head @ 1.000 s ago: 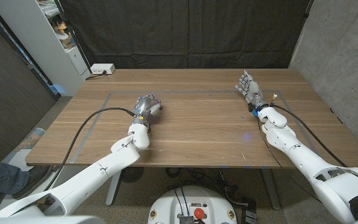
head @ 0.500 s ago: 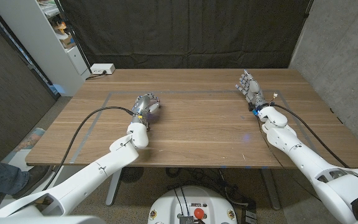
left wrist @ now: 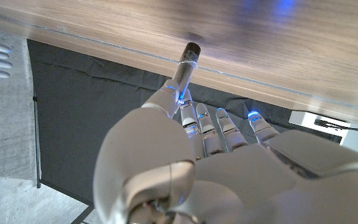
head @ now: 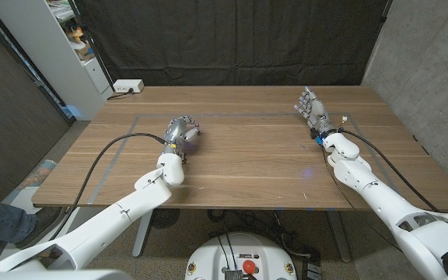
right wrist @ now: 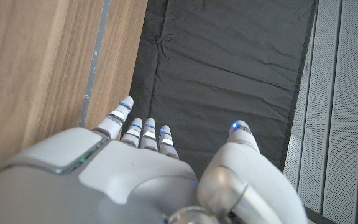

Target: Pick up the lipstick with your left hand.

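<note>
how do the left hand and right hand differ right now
The left hand holds the lipstick, its fingers closed around the tube; the right hand holds nothing, with its fingers extended and apart. The left hand sits left of the middle of the table, the right hand nearer the far right corner. Both are the same white-and-grey build and are over the wood.

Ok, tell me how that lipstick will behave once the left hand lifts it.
The lipstick looks like a slim, stiff tube, so it probably won't bend. Its round, smooth body may slip or pivot, since the left hand seems to hold it near one end with the rest sticking out. If dropped on the table, it would likely roll.
</note>
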